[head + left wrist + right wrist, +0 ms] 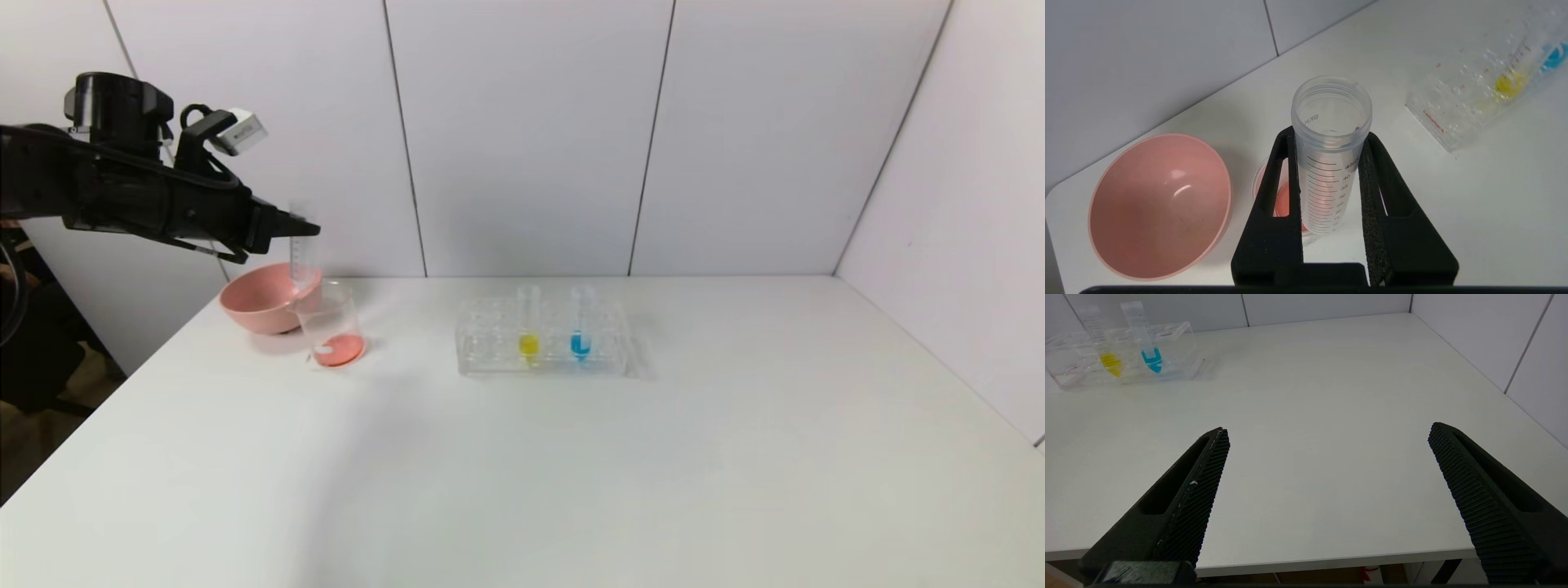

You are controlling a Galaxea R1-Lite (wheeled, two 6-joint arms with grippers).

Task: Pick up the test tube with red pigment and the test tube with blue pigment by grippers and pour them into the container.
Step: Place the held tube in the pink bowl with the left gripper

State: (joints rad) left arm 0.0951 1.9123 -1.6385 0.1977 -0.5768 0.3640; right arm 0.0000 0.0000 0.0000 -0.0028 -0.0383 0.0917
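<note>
At the upper left of the head view, the left gripper (304, 231) reaches in from the side, its two black fingers clamped on the red test tube (301, 263), a slim clear plastic cylinder with printed graduation lines. The tube stands upright and now looks empty. In the left wrist view the fingers (1370, 188) show a rough, foam-like inner face pressed against the tube (1329, 163), whose open round threaded mouth faces the camera.

Directly beneath it sits the beaker (330, 324), a small clear glass cup with straight walls, holding a shallow layer of orange-red liquid at the bottom. Touching or just behind it is a round pink bowl (260, 299) with a smooth, glossy inside.

In the middle of the head view, on the matte white table (571, 474), stands a clear rectangular plastic rack (543, 336). The blue test tube (580, 322) stands upright in it, its tapered tip filled with bright blue liquid, beside a matching yellow tube (528, 324) to its left.

The right gripper (1329, 435) appears only in its own wrist view, low over the near edge of the table, well apart from the rack. Its long, pointed black fingers (1206, 473), ridged with a fine grid texture, are spread wide with nothing between them.
</note>
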